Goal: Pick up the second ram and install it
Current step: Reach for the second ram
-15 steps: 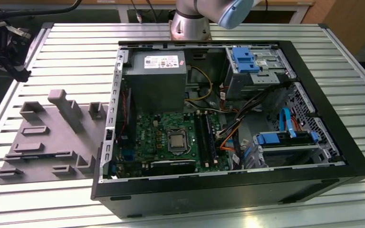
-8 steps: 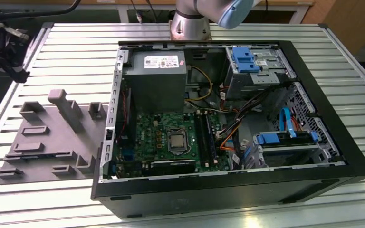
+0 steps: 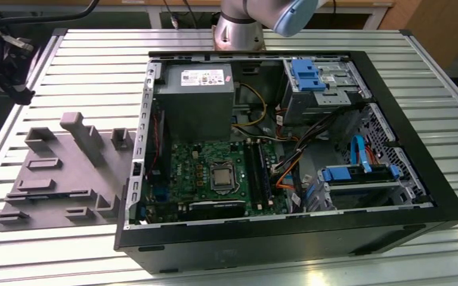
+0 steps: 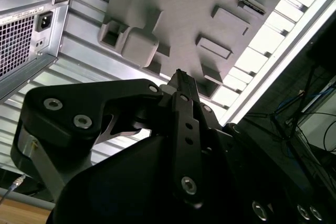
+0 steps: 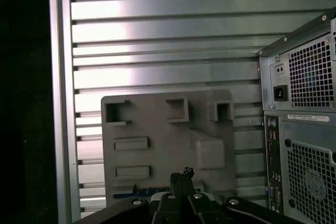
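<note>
**Pincer closed over the tray, ram in its slot**

In the first wrist view you see the gripper (image 5: 181, 174) at the bottom centre, fingertips pressed together with nothing between them. The second ram (image 5: 137, 192) lies as a thin blue strip along the lower edge of the grey holder tray (image 5: 157, 119), just left of those fingertips. In the exterior view the tray (image 3: 62, 179) sits left of the open computer case (image 3: 293, 238) on the slatted table (image 3: 93, 59).

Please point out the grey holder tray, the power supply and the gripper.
grey holder tray (image 3: 74, 179), exterior view, flat base.
power supply (image 3: 195, 110), exterior view, grey top face.
gripper (image 5: 181, 174), first wrist view, between fingertips.
</note>
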Robot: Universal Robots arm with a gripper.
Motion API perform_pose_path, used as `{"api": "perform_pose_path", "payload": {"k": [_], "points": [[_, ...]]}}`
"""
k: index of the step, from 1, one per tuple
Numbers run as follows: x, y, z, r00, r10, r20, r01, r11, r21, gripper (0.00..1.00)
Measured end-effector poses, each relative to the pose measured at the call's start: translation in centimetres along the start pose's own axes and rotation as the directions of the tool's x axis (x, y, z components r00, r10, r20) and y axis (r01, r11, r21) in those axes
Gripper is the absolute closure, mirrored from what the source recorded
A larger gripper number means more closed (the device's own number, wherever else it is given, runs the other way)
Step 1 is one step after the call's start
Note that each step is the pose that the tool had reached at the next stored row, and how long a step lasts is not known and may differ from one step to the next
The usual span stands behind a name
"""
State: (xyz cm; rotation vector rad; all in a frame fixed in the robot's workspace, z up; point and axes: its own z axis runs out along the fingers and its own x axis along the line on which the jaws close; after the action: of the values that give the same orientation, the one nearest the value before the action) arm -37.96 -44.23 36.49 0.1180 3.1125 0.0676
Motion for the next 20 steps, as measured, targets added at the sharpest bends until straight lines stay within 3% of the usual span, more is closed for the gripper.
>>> {"api": "perform_pose_path", "payload": {"k": [20], "points": [[0.82, -0.78, 0.61, 1.0, 0.0, -0.0005, 0.0, 1.0, 0.0, 0.89]]}}
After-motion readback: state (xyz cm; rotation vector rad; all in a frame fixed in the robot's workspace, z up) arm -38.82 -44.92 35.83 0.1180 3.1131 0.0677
